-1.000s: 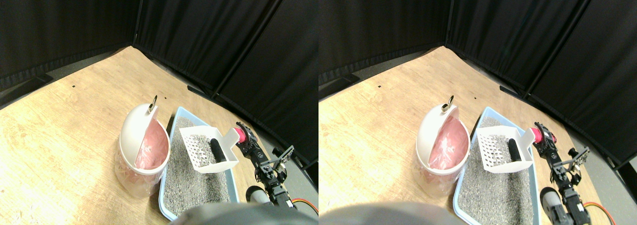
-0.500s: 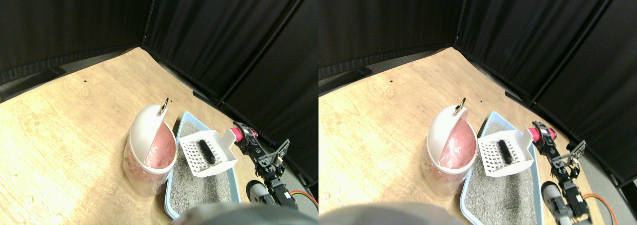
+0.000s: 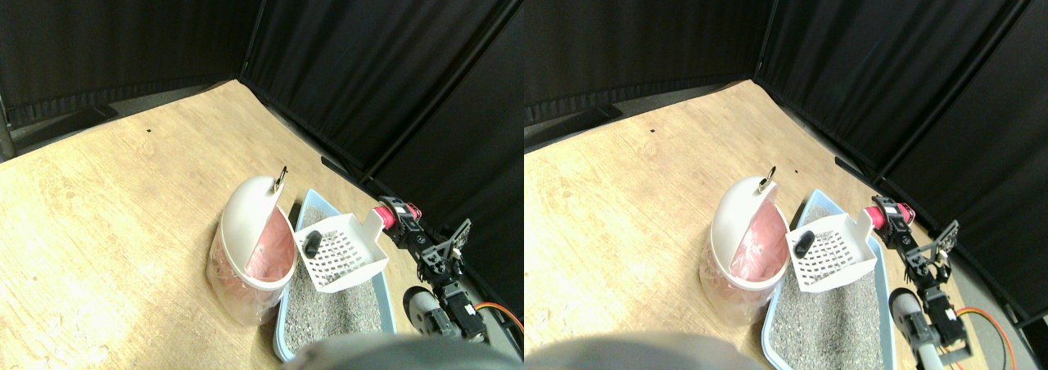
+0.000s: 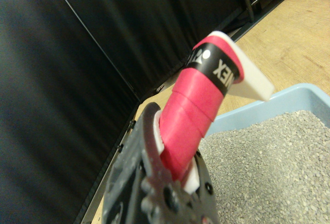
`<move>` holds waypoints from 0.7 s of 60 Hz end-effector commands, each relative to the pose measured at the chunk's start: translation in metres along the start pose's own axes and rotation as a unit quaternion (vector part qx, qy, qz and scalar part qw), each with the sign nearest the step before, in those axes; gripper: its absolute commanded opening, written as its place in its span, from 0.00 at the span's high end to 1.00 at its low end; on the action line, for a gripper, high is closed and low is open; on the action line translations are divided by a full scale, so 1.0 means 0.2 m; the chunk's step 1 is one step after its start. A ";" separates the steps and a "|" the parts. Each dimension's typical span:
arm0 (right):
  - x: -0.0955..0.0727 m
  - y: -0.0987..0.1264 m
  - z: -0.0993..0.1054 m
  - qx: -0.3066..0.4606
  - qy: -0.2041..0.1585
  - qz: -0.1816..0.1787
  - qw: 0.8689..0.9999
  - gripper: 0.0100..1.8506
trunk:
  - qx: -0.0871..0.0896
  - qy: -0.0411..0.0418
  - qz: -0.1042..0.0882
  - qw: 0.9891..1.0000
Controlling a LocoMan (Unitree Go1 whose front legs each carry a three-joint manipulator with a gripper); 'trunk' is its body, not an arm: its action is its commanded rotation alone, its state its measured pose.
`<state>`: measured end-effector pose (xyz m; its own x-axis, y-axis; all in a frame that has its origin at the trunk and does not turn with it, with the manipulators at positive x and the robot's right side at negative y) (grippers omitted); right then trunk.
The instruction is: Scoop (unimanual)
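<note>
I see the wooden floor (image 3: pixel 106 214) spread wide under black curtains (image 3: pixel 368 59). At its 5 o'clock corner lies the blue litter tray (image 3: pixel 304 210), full of grey litter (image 3: pixel 336 313). Touching the tray at its 9 o'clock side stands the white bin (image 3: pixel 246 247), its domed lid (image 3: pixel 244 214) tipped open over a pink liner (image 3: pixel 277 251). The white slotted scoop (image 3: pixel 344 247) hangs above the tray, its front edge just at the bin's mouth. My right hand (image 3: pixel 401 223) sits at the scoop's 2 o'clock end; in the wrist view the hand (image 4: pixel 170 175) is clenched on the pink-wrapped handle (image 4: pixel 198 113), which runs up from between the jaws. The small dark lump (image 3: pixel 312 241) sits at the scoop's 9 o'clock lip; from here I think it is resting on the rim, but the view is too small to be sure.
</note>
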<state>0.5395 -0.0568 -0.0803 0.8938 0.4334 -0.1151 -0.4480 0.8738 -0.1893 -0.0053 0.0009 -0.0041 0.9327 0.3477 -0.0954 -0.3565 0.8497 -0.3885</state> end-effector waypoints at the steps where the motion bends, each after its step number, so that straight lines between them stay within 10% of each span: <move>1: 0.01 0.03 0.06 -0.007 -0.029 0.007 1.000 0.97 | -0.001 0.008 0.013 1.000; 42: 0.03 0.15 0.15 -0.072 0.007 0.031 0.997 0.97 | -0.019 0.000 0.023 1.000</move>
<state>0.5327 -0.0265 -0.0684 0.8643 0.4697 -0.1800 -0.5030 0.8087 -0.3049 -0.0043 0.0012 -0.0037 0.9236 0.3705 -0.0979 -0.3779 0.8381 -0.3933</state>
